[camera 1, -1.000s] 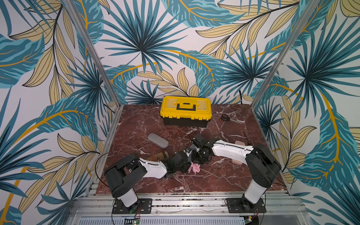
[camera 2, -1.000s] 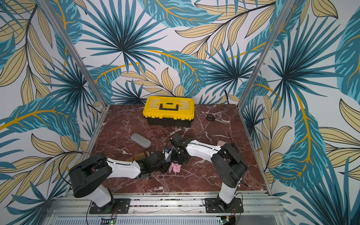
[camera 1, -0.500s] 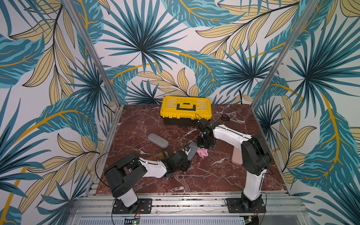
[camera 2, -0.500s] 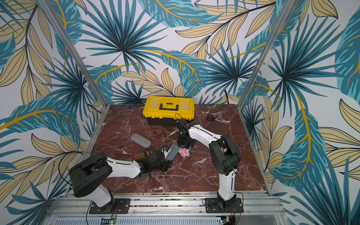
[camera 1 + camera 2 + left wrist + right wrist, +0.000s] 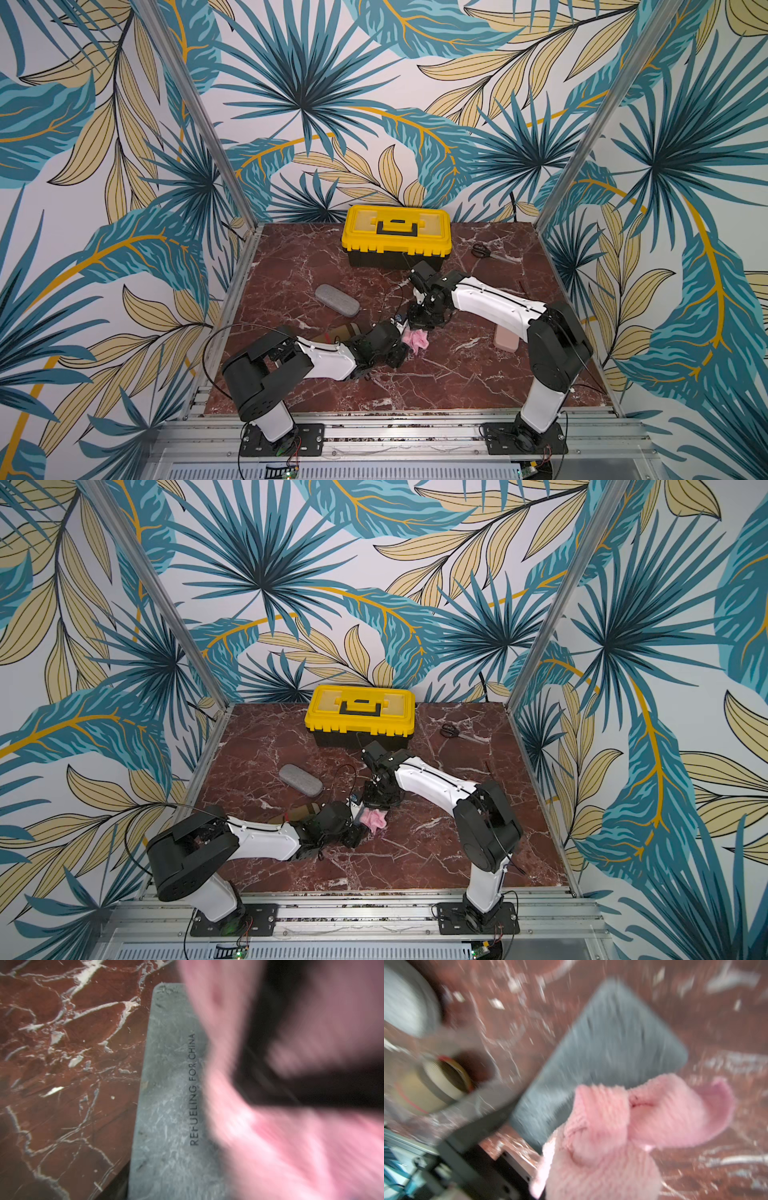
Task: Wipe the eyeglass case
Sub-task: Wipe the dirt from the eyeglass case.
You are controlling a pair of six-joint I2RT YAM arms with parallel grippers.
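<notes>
A flat grey eyeglass case with printed lettering sticks out from my left gripper, which is shut on its near end, just above the marble table. In the right wrist view the same case slants away from the left gripper's dark fingers. My right gripper points down, shut on a fluffy pink cloth that lies against the case. The pink cloth covers one long side of the case. In both top views the cloth and the grippers hide most of the case.
A yellow toolbox stands at the back with scissors to its right. A grey oval case lies left of centre. A brown object sits by the left arm, and a pink case lies under the right arm.
The right gripper carried the pink cloth away from the left gripper towards the toolbox, then back to it. The left gripper has kept hold of the case.
</notes>
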